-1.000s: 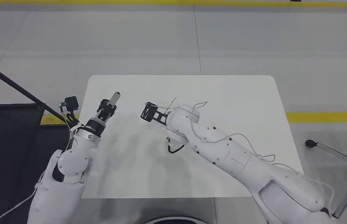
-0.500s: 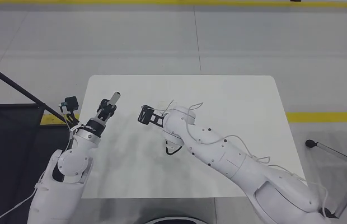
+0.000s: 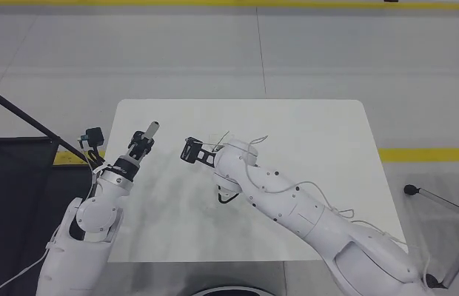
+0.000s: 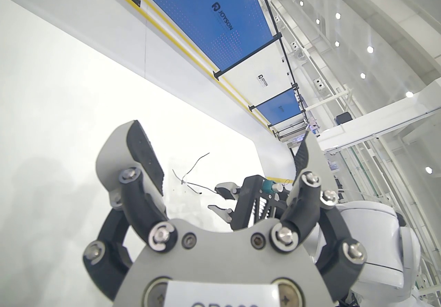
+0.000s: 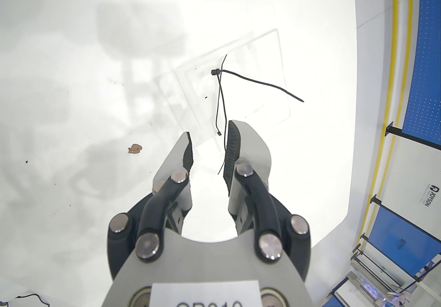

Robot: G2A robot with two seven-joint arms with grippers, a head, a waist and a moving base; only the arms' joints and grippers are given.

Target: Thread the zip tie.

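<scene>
Thin black zip ties lie crossed on a clear plastic plate on the white table. One small head sits where the strands meet. In the top view the zip ties are a faint line near mid-table. My right gripper hovers open just short of them, with one strand running past its right finger pad. From above, the right gripper points down and toward the table's far side. My left gripper is open and empty, raised at the table's left; the zip ties and the right gripper lie beyond it.
A small brown speck marks the table near the right gripper. A black stand and dark cloth sit off the table's left edge. The right half of the table is bare.
The right gripper has shifted slightly to the left across the table. The left arm has not moved.
</scene>
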